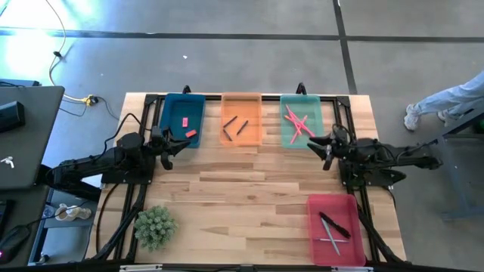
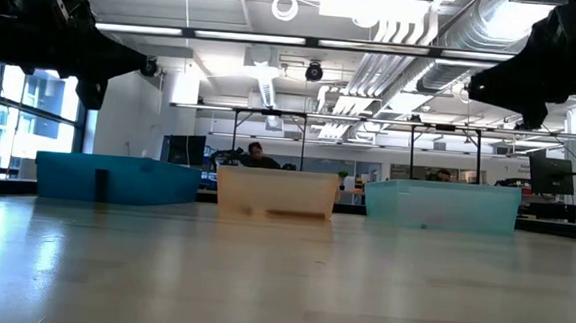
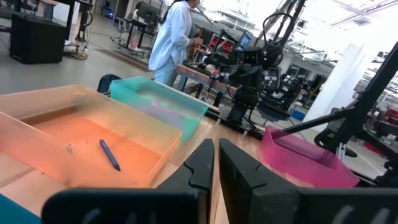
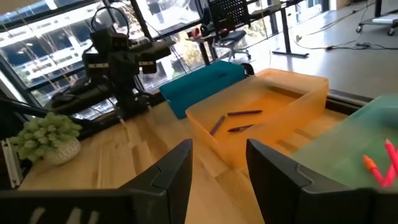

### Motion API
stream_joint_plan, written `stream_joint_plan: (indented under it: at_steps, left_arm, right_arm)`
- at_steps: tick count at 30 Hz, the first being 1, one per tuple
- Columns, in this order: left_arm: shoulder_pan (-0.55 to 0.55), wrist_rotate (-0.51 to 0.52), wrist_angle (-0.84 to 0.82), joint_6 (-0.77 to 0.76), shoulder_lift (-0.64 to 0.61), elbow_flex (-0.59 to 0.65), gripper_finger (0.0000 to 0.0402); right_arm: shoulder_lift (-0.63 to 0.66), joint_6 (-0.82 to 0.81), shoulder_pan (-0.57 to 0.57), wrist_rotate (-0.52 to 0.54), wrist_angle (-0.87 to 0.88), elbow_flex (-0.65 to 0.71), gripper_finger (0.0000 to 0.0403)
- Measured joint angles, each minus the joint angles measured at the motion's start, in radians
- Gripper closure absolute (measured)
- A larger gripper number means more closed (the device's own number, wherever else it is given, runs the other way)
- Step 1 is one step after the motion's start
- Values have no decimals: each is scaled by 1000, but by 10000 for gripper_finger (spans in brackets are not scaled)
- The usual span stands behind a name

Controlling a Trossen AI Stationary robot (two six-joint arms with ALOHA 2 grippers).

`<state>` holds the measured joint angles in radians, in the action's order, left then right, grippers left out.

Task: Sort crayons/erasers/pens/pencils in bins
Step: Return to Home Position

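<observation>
High view: sorting looks done. Erasers in blue bin, crayons in orange bin, pencils in green bin, pens in red bin near right. Table holds no loose items. Left gripper closed, empty; right gripper parted, empty.

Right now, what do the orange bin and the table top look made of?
The orange bin looks like thin translucent plastic, glossy: the crayons inside show through its wall. The table top looks like pale wood planks with visible grain, probably sealed, given the sheen.
</observation>
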<state>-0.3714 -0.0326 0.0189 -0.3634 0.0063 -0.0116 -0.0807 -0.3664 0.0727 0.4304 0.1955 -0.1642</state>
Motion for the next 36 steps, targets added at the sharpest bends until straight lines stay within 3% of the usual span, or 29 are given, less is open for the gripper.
stream_joint_plan:
  at_steps: [4, 23, 28, 36]
  left_arm:
    - [0, 0, 0, 0, 0, 0, 387]
    - [0, 0, 0, 0, 0, 0, 387]
    - [0, 0, 0, 0, 0, 0, 387]
    - [0, 0, 0, 0, 0, 0, 387]
  right_arm:
    - [77, 0, 0, -21, -8, 47, 259]
    - [75, 34, 0, -22, -8, 82, 259]
    - [75, 118, 0, -14, -6, 82, 259]
    - [75, -23, 0, -15, -5, 82, 259]
